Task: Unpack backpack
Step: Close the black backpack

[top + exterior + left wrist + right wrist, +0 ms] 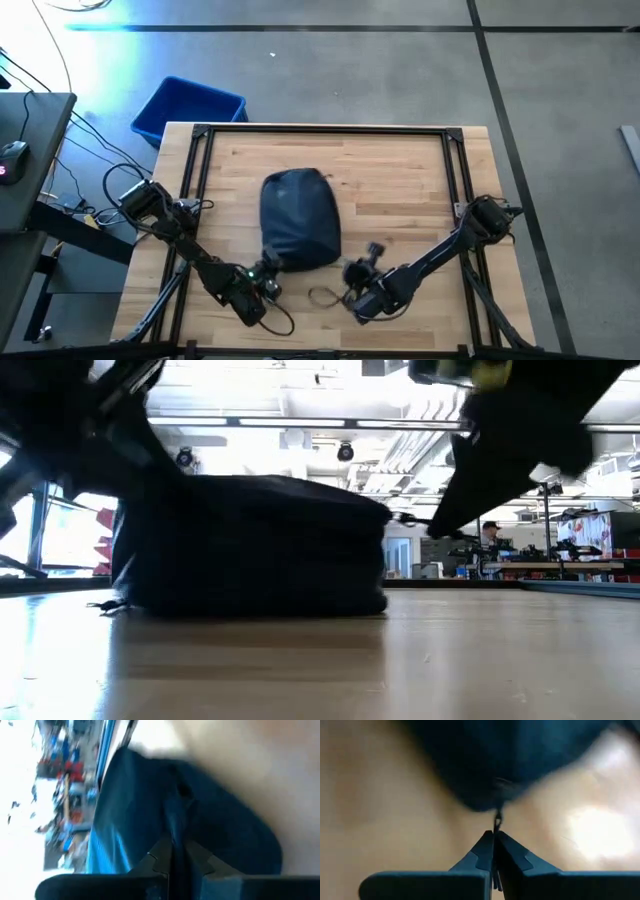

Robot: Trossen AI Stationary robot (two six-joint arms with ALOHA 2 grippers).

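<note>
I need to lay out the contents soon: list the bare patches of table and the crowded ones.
Bare wood lies between the backpack and the far edge of the table, and on both sides of the bag out to the side rails. The near edge is crowded: the left tool and the right tool, both shut, sit at the bag's near end.

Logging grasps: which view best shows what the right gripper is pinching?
The right wrist view: the right gripper is shut on a zipper pull hanging off the backpack. The high view shows only its position; the low view, a dark blur.
</note>
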